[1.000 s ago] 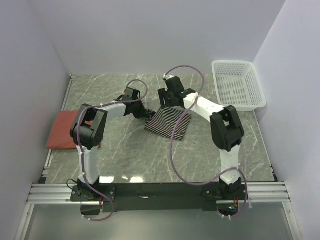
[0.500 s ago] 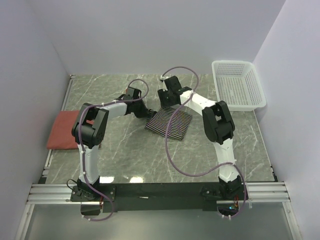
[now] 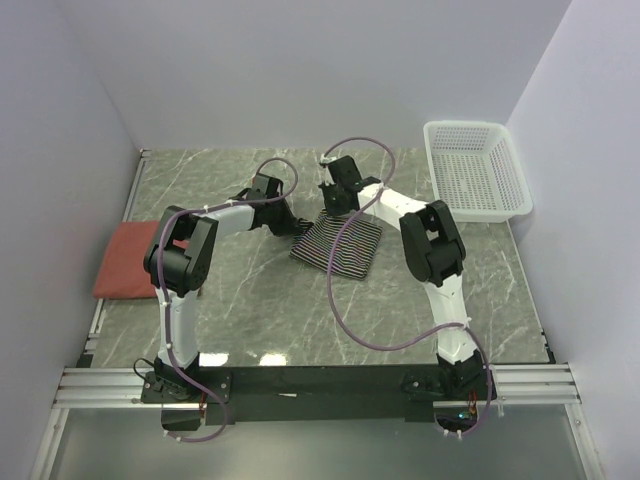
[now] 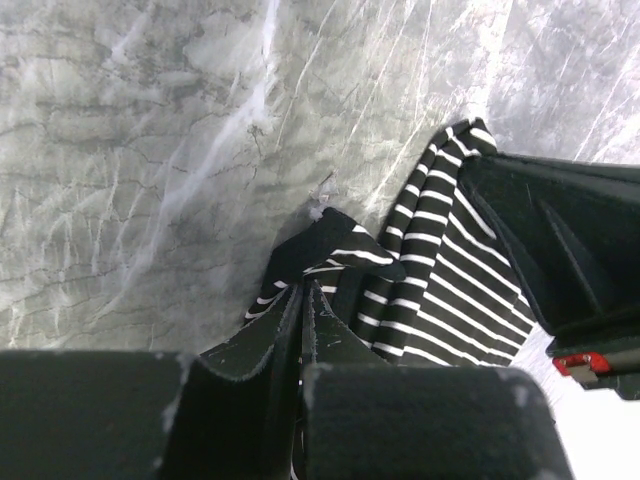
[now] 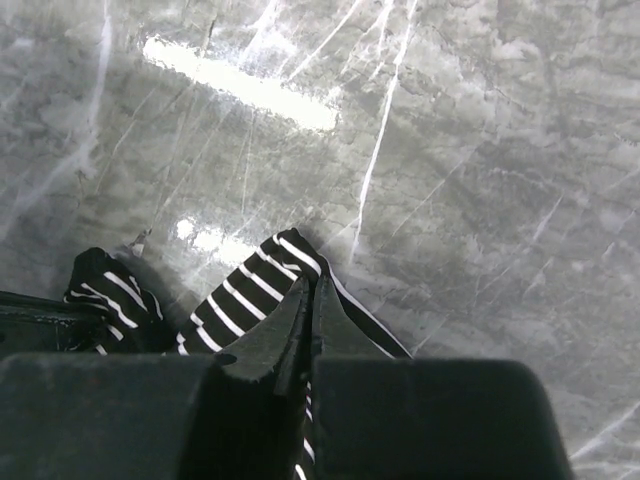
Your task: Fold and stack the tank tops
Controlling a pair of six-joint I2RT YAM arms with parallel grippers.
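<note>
The black-and-white thin-striped cloth tank top [image 3: 338,248] is judged soft, light and limp. Its edge is clamped at the tips of the left fingers [image 4: 268,335] and right fingers [image 5: 272,342].

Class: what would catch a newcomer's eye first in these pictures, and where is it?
At mid-table, the left gripper and the right gripper are each pinched shut on the far edge of the striped tank top. A red tank top lies at the left edge, and a white basket sits far right.
</note>
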